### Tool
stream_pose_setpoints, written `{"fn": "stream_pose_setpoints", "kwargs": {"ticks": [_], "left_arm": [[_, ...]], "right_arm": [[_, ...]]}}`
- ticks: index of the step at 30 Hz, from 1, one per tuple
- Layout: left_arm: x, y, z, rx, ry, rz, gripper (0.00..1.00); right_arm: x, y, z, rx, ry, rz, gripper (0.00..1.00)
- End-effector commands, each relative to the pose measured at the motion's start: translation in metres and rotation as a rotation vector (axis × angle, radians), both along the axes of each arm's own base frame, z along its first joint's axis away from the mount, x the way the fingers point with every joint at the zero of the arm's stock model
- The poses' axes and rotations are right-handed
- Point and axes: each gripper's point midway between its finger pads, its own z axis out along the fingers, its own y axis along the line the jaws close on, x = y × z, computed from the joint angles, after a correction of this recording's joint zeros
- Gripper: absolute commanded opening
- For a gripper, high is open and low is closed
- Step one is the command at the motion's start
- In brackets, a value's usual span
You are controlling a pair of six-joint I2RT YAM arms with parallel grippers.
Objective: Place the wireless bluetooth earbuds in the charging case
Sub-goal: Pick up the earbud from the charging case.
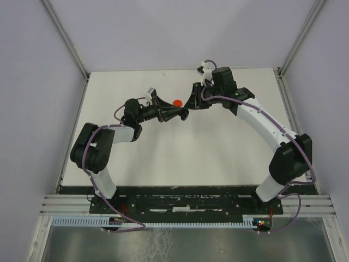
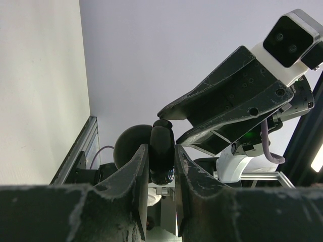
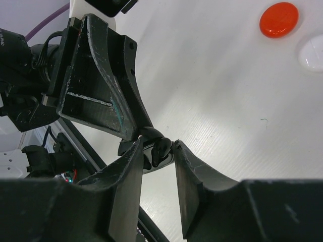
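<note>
Two sets of jaws meet in mid-air over the worktop [image 1: 218, 158], above its middle and somewhat toward the far edge. Your left gripper [image 2: 160, 149] is clamped tight on the black case [image 2: 161, 160], which stands on edge between the fingers. Your right gripper [image 3: 157, 145] keeps a narrow gap, its tips right up against the case's rim, with the black earbud [image 3: 161, 151] between them. You cannot tell whether those tips press on the earbud or only flank it.

Room at the meeting point is scant: the fingers of both grippers crowd each other tip to tip. Farther out you have more. The worktop's left and right edges, each backed by a grey wall, lie well apart from both grippers, and the near edge lies less far off. The far edge is the closest one, and your right arm's wrist shows nearest to it from above. On the worktop lie a red case [image 3: 278, 19] and, beside it, a white case [image 3: 313, 48], both apart from the jaws.

The earbud is a tiny, glossy, curved black bit, much smaller than the case, which is a shiny round disc.
</note>
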Motion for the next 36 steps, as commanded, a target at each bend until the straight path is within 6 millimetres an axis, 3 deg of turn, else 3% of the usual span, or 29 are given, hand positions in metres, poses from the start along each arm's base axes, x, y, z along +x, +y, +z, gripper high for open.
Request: {"fn": "stream_pose_setpoints", "kwargs": {"ticks": [1, 24, 36], "left_arm": [[-0.0038, -0.0026, 0.0294, -0.017, -0.137, -0.023, 0.03], [-0.0027, -0.0032, 0.0292, -0.015, -0.136, -0.020, 0.03], [-0.0008, -0.0032, 0.0269, -0.011, -0.127, -0.012, 0.03]], "right_arm": [[0.0051, 0.0033, 0.0043, 0.028, -0.028, 0.014, 0.39], [0.0064, 0.0038, 0.0001, 0.030, -0.021, 0.022, 0.32], [0.0067, 0.0025, 0.0045, 0.026, -0.057, 0.035, 0.23]]}}
